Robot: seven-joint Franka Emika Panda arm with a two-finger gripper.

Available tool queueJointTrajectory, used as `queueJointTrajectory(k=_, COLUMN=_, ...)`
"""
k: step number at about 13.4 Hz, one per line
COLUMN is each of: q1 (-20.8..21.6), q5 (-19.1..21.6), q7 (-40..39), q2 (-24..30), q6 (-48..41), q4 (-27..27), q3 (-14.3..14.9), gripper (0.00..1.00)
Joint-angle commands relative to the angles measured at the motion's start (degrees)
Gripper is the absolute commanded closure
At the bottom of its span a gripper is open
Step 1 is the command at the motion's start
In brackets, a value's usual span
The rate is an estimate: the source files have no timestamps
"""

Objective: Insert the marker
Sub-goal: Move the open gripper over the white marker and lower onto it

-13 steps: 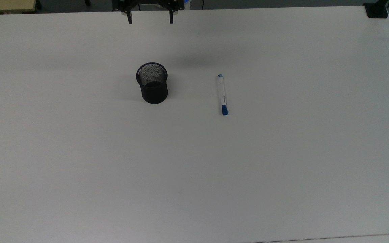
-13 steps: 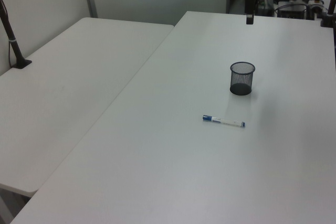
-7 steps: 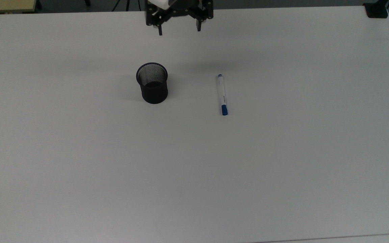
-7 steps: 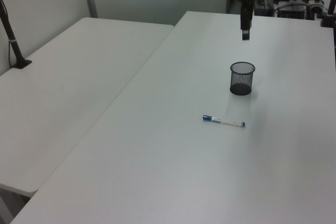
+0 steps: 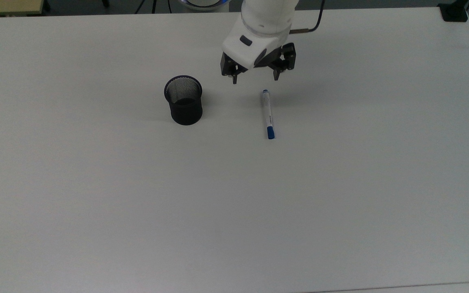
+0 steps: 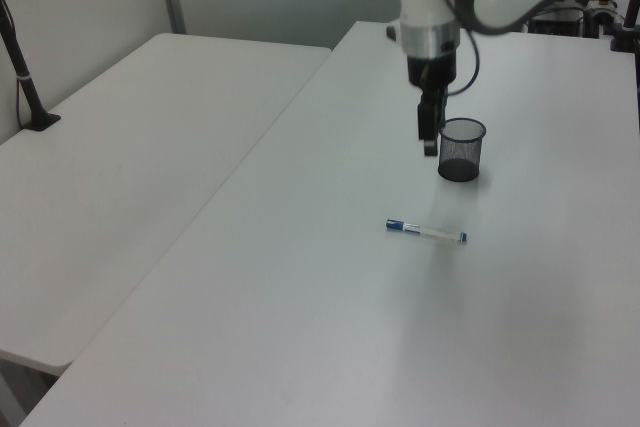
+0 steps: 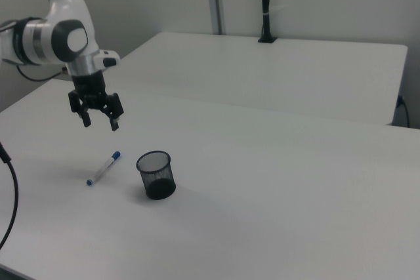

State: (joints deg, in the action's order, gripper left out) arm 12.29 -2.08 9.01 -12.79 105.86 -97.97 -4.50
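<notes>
Now your pincer (image 5: 255, 78) hangs spread wide and empty above the white table (image 5: 96, 195), just beyond the marker's (image 5: 268, 114) small blue tail end. You see the marker lying flat, well apart from the black mesh cup (image 5: 184, 100) on the top view's left.

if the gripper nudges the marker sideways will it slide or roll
The marker is a slim round barrel lying flat on the smooth bare table, so it would probably roll. It looks rigid and light, so an off-centre touch from the open gripper would likely spin it.
</notes>
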Motion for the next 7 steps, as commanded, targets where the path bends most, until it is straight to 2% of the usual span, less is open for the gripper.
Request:
queueJointTrajectory(k=1, q1=2.12, q5=-0.03, q7=4.87, q2=-3.98, q6=5.04, q4=-0.64, q3=0.63, gripper=0.0)
queueJointTrajectory(k=2, q1=2.13, q5=-0.03, q7=5.49, q2=-4.87, q6=5.75, q4=-0.64, q3=0.55, gripper=0.0)
queueJointTrajectory(k=7, q1=3.27, q5=-0.56, q7=9.18, q2=-10.67, q6=12.08, q4=-0.56, q3=0.55, gripper=0.19)
